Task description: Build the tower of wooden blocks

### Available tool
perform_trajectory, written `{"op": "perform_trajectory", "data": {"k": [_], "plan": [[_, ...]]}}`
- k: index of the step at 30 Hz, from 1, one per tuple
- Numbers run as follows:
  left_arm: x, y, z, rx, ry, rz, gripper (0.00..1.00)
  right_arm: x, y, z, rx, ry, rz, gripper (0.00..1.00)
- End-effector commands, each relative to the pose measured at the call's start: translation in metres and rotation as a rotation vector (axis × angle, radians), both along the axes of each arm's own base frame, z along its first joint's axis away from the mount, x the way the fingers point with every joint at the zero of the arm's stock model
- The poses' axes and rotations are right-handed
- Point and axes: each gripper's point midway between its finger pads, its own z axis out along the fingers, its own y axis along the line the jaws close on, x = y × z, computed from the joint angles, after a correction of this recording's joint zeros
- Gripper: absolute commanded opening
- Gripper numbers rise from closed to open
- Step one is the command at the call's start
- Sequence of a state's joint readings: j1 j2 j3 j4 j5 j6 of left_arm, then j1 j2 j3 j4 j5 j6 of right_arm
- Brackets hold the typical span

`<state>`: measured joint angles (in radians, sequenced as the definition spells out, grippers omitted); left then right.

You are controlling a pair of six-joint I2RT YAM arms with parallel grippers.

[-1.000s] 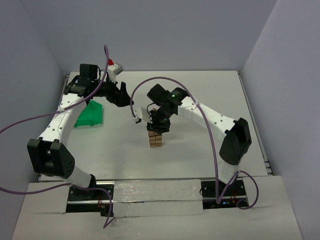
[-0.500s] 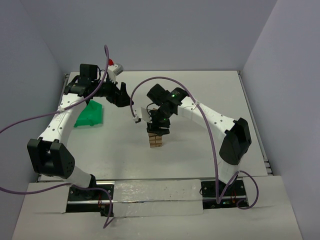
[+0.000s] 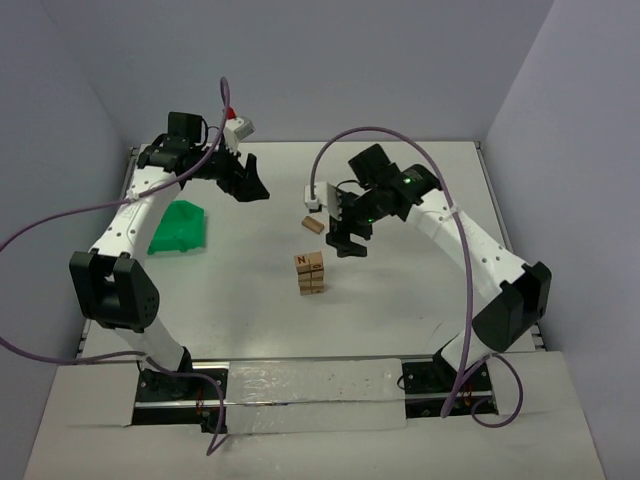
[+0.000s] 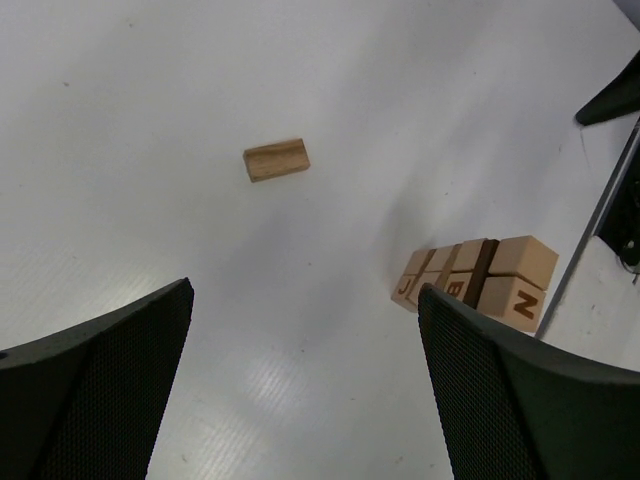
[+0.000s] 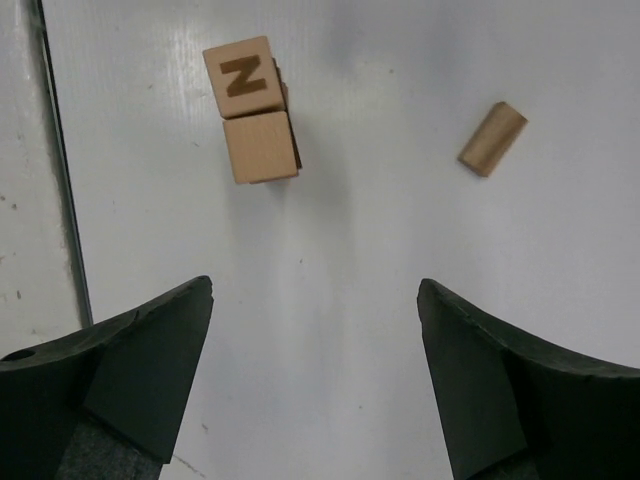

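the tower (image 3: 310,273) is a short upright stack of light-tan lettered blocks, the top one marked n. it stands free, just near-left of the right claw (image 3: 346,243). one plain loose block (image 3: 313,224) lies flat, left of that claw, beyond the tower.

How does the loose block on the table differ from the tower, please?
The loose block lies flat and alone on the table; the tower stands upright, several layers stacked. The loose block shows plain faces; the tower carries dark letters, an N on top. Both are light-tan wood.
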<state>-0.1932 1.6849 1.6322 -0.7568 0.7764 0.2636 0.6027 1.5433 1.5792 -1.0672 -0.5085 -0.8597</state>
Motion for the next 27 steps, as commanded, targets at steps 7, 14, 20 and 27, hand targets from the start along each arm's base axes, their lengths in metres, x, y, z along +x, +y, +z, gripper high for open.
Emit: {"op": "perform_trajectory", "data": {"k": [7,14,20,27], "plan": [[0.046,-0.025,-0.024,0.067,-0.005,-0.176,0.97,0.041,-0.053,0.013,0.17,0.048,-0.274,0.92],[0.042,-0.046,-0.088,0.215,-0.067,-0.415,0.9,0.041,-0.071,-0.009,0.227,0.135,-0.379,0.93],[0.045,-0.051,-0.131,0.302,-0.189,-0.698,0.92,0.042,-0.081,-0.018,0.226,0.154,-0.406,0.93],[0.021,-0.065,-0.166,0.311,-0.251,-0.947,0.93,0.048,-0.097,-0.026,0.2,0.157,-0.43,0.93]]}}
